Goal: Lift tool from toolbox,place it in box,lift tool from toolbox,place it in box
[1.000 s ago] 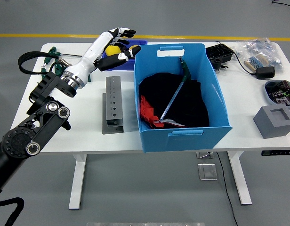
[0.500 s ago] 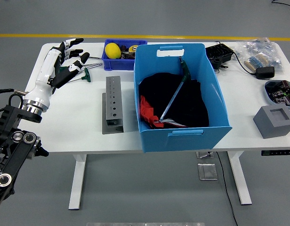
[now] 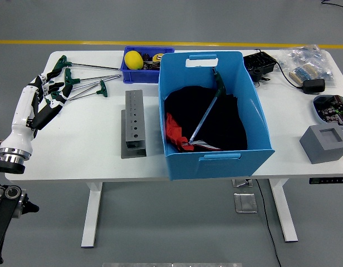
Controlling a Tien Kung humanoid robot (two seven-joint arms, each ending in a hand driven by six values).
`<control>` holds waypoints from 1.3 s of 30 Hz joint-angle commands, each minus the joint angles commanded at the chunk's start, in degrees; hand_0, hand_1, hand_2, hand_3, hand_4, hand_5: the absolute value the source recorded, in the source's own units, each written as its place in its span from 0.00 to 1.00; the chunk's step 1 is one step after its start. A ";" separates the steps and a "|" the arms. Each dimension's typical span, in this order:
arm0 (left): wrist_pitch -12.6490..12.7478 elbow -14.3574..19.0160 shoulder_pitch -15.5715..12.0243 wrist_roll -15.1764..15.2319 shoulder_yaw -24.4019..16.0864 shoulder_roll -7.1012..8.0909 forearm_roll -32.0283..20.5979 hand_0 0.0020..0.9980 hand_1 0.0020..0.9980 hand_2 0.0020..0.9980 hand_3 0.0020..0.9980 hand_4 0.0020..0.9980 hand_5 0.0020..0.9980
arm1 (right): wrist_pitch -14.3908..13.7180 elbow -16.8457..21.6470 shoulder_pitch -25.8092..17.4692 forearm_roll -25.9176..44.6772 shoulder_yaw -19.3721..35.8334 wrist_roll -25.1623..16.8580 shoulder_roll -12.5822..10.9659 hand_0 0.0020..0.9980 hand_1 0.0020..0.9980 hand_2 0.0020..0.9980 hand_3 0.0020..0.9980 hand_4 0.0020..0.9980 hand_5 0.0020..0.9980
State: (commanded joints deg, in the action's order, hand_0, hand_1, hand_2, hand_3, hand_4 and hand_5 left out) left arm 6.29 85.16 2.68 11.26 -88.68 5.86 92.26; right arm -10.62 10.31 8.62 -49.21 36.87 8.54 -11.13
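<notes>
My left robot hand point(image 3: 42, 99): white shell, black fingers. Surface point(image 3: 82, 139): white. Large box point(image 3: 216, 161): light blue, holding black and red cloth point(image 3: 207, 125). Small toolbox point(image 3: 139, 72): dark blue, with a yellow object point(image 3: 132, 59). T-handle tools point(image 3: 85, 83): green grips, silver shafts. Drilled block point(image 3: 133, 125): grey.

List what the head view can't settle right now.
- Small dark blue bin: contents behind the yellow object are too small and partly blocked by the blue box.
- Blue box floor: covered by black cloth.
- Right arm: outside the frame.
- Left arm beyond the left hand: cut off by the left edge.
</notes>
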 joint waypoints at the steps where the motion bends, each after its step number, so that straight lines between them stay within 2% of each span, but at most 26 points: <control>1: -0.03 0.08 0.13 0.00 -0.14 -0.02 0.20 0.75 0.75 0.86 0.83 0.86 0.70 | 0.01 0.00 -0.01 -0.03 0.02 0.01 0.00 0.62 0.62 0.68 0.53 0.78 0.57; 24: 0.28 0.09 0.93 0.01 -3.03 -0.94 3.71 0.75 0.75 0.86 0.85 0.87 0.71 | -0.28 0.00 0.79 0.90 -0.14 -0.68 -0.36 0.62 0.62 0.68 0.53 0.77 0.57; 39: -0.21 -2.05 1.11 0.78 -6.15 -1.14 6.84 0.75 0.74 0.85 0.86 0.87 0.71 | -0.02 0.00 0.44 -0.07 0.79 -0.54 -0.38 0.62 0.62 0.68 0.53 0.77 0.57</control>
State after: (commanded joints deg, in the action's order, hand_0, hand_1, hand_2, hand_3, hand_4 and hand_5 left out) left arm 6.08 83.11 3.79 12.04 -94.83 4.72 99.11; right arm -10.65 10.31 9.06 -49.28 37.66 8.00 -11.51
